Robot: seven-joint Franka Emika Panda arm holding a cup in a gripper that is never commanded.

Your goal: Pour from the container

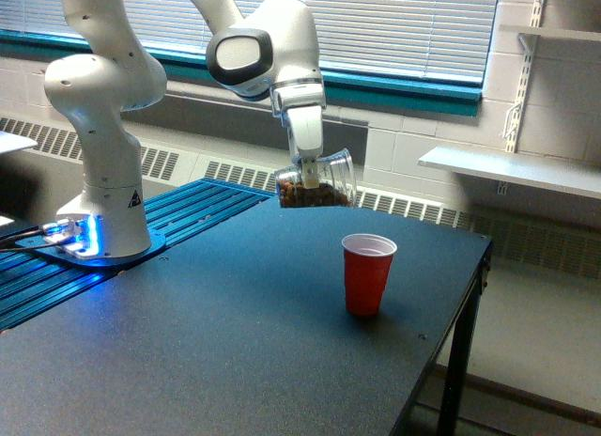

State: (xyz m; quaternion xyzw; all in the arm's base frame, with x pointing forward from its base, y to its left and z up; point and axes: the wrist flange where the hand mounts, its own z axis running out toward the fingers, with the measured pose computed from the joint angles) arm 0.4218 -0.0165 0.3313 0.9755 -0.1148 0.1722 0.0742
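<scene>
At the exterior view's left the arm's white base (99,210) stands on a blue-lit ribbed mount, set off the dark desk (216,361) so the whole top is free for work. From there the arm reaches over toward the middle, and its gripper (306,163) hangs above the desk's far edge with the jaws clenched on the container (316,182), gripping it at the upper side of its wall.

The container is in the air, well above the desk, tipped nearly onto its side with its wide rim facing the exterior view's right. The brown pieces lie heaped along its lower wall, back from the rim, and none are falling. That tilt looks like the early part of a pour, with the mouth aimed toward the red cup (367,274).

The red cup stands upright and open-mouthed on the desk, lower and to the exterior view's right of the container, not under its rim. I judge the container must travel further right before tipping more, or the pieces will land on the desk.

Room is good: bare desk surrounds the red cup, though the desk's right edge drops off nearby, so stray pieces could roll to the floor.
</scene>
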